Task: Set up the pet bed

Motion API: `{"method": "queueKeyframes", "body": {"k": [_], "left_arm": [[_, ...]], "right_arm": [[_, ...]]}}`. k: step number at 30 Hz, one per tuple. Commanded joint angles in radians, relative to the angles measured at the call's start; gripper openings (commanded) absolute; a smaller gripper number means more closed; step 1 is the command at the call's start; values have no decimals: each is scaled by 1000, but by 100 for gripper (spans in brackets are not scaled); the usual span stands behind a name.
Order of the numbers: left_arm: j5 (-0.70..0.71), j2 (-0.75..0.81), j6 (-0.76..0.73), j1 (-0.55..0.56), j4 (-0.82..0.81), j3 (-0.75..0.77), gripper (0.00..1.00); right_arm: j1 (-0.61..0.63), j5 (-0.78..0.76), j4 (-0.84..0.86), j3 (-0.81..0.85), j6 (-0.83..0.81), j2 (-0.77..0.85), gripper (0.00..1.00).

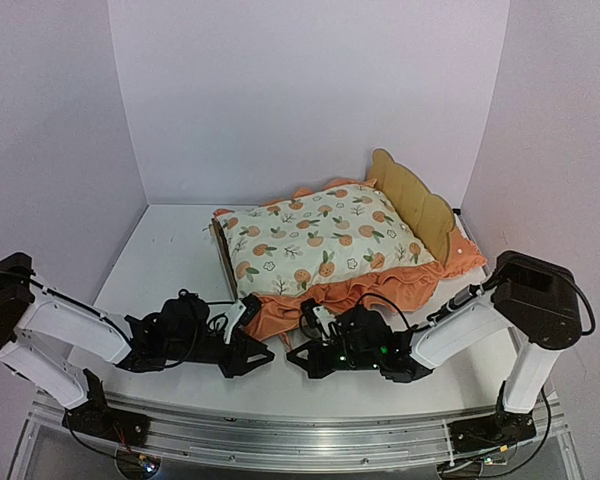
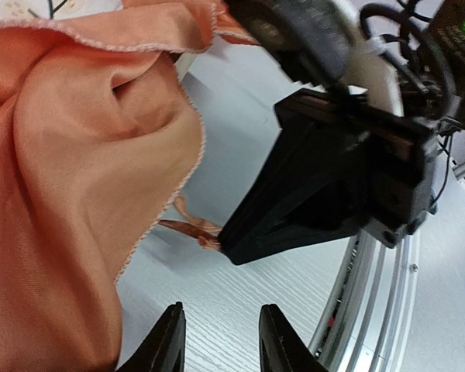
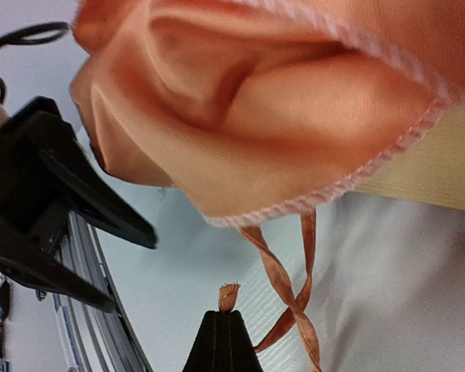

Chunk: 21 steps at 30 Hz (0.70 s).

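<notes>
My right gripper (image 3: 228, 322) is closed on the end of a thin tie ribbon (image 3: 283, 271) that hangs from the orange ruffle (image 2: 77, 194) of the mattress pad (image 1: 320, 235). My left gripper (image 2: 217, 333) has its fingers apart and holds nothing. The ribbon lies just ahead of it, between both grippers. The pet bed (image 1: 425, 212) stands beyond them on the tabletop (image 1: 160, 260). Its long axis runs near-left to far-right, with the headboard (image 1: 400, 180) on my right.
</notes>
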<state>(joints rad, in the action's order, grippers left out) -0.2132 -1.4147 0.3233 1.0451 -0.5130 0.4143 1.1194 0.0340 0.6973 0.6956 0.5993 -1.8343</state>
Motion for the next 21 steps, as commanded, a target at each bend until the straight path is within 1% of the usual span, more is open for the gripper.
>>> {"method": "queueKeyframes", "body": {"k": [1, 4, 6, 9, 13, 15, 18, 21], "left_arm": [[118, -79, 116, 13, -84, 59, 37], [140, -123, 160, 19, -132, 75, 38], [146, -147, 186, 19, -158, 84, 39], [151, -169, 214, 19, -190, 91, 41], [174, -185, 231, 19, -219, 95, 41], [191, -192, 238, 19, -216, 98, 41], [207, -199, 246, 19, -207, 102, 41], [244, -197, 238, 19, -205, 103, 41]], "right_arm": [[-2, 9, 158, -34, 66, 36, 0], [-2, 29, 169, -46, 85, 49, 0], [-2, 4, 178, -74, 110, 67, 0], [-2, -82, 201, -119, 129, 98, 0], [-2, -178, 221, -131, 137, 115, 0], [-2, -255, 223, -140, 162, 114, 0], [-7, -339, 220, -131, 176, 89, 0], [-19, -371, 220, -106, 178, 38, 0]]}}
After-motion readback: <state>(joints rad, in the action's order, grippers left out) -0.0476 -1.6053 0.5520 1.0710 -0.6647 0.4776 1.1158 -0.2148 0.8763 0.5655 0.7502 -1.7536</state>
